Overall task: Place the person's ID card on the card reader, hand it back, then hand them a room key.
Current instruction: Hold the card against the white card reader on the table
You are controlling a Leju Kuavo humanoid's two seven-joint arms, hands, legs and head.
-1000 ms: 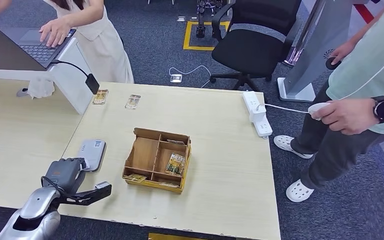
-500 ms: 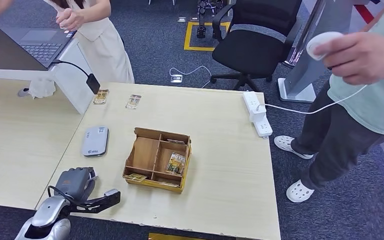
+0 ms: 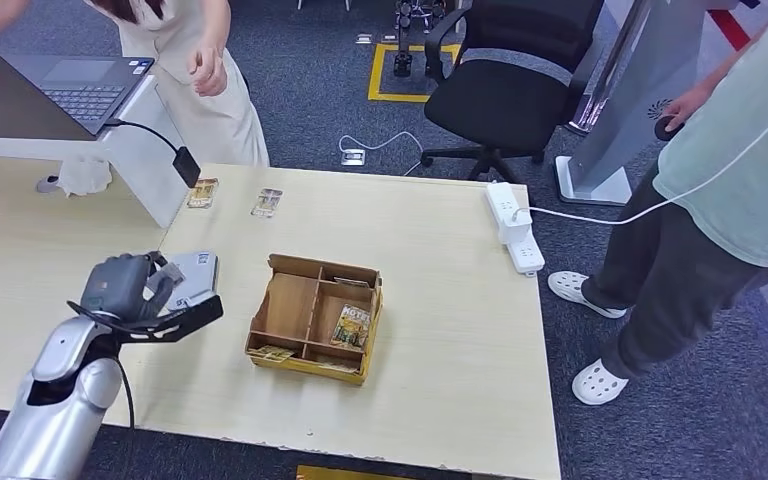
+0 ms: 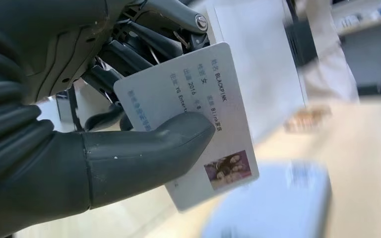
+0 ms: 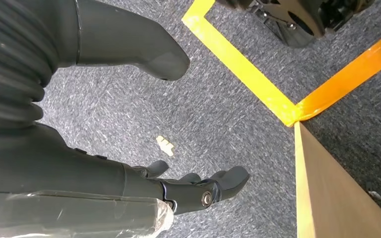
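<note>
On the pale wooden table (image 3: 430, 260), my left hand (image 3: 125, 288) has lifted the ID card (image 4: 198, 124), pinched under its thumb, off the card reader (image 3: 192, 280) at ten o'clock; handing back comes next. My right hand (image 5: 144, 114) hangs spread.

- Head view: set high on the body, facing forward and down over the counter (image 3: 440, 300); left hand (image 3: 125, 290) low at the near left, a person beyond it, another off to its right.
- Left wrist view: close behind the left hand (image 4: 79, 119), turned on its side; ID card (image 4: 198, 124) pinched just ahead, blurred card reader (image 4: 278, 203) past it.
- Shared by those two: left hand, card reader (image 3: 192, 280), counter.
- Right wrist view: close behind the right hand (image 5: 129, 124), facing down at the carpeted floor (image 5: 218, 114).
</note>
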